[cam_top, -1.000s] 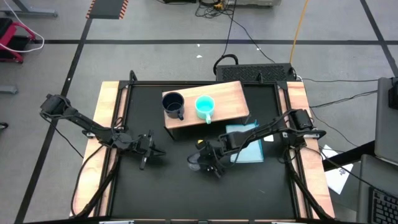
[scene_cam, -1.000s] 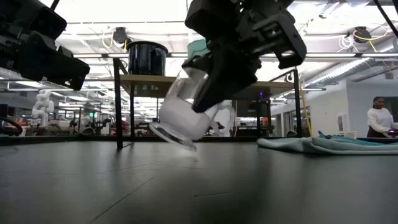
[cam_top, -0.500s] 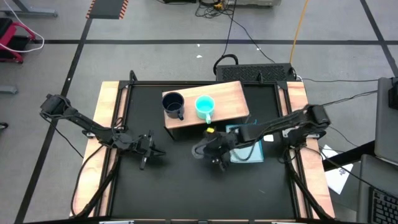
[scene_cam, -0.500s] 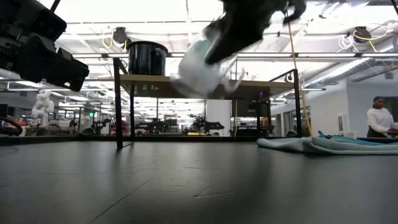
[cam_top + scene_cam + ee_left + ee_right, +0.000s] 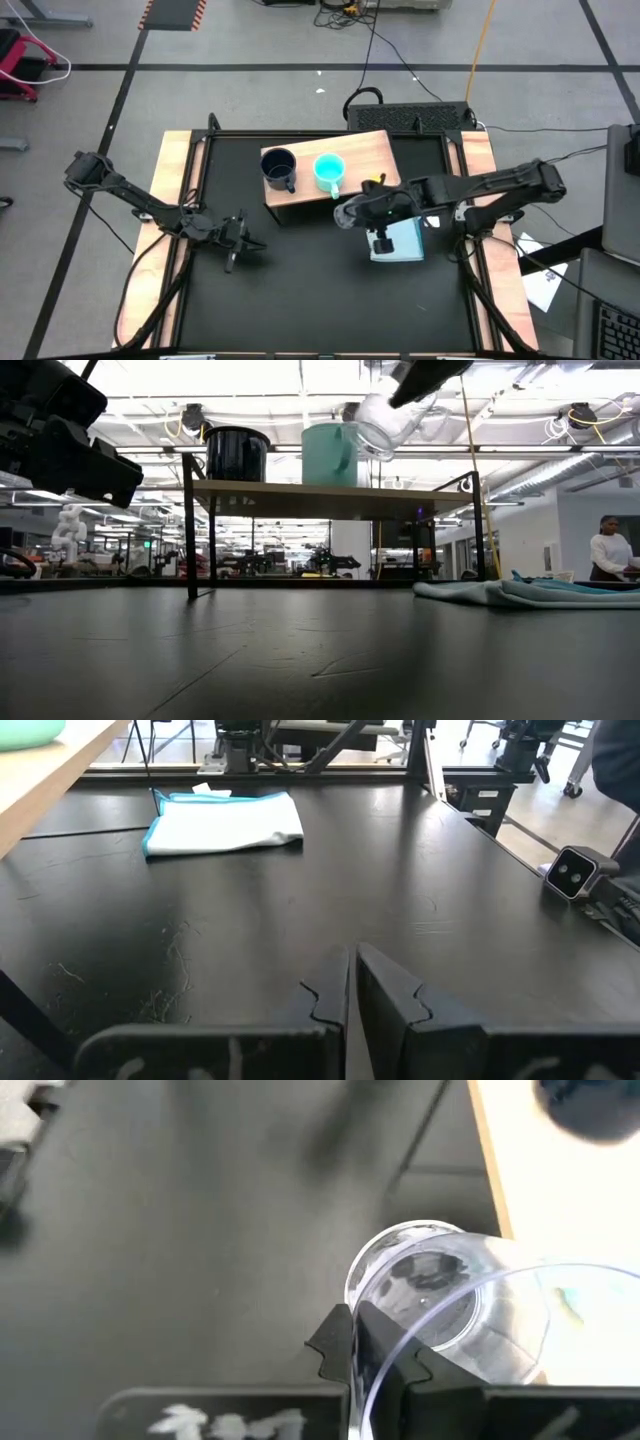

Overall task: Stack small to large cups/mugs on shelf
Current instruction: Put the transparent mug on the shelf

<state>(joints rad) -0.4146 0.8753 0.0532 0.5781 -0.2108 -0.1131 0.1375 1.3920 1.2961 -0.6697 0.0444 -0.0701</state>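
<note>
The dark navy mug [image 5: 279, 168] and the turquoise mug [image 5: 329, 170] stand side by side on the light wooden shelf [image 5: 365, 160]. In the low view the navy mug [image 5: 236, 455] and the turquoise mug [image 5: 329, 455] stand on the shelf board [image 5: 330, 498]. My right gripper [image 5: 352, 212] is shut on the clear glass cup [image 5: 388, 418], held in the air just off the shelf's near edge, above board height. My left gripper [image 5: 350, 982] is shut and empty, low over the table's left part [image 5: 243, 242]. My right gripper pinches the glass cup's wall at the rim [image 5: 372, 1380], one finger [image 5: 332, 1342] outside and the other seen through the glass inside. The cup points away along the fingers, base [image 5: 412, 1272] farthest. It is lifted clear and tilted in the low view.
A light-blue folded cloth [image 5: 398, 238] lies on the black table right of the middle, below my right arm; it also shows in the low view [image 5: 530, 592]. The shelf stands on dark legs [image 5: 188, 525]. A person [image 5: 608, 550] stands in the room behind.
My right gripper has risen with the glass cup and gone toward the table's far edge and a little right, toward the shelf. The cup, earlier tilted low over the table, is now lifted above the shelf board's height beside the turquoise mug.
</note>
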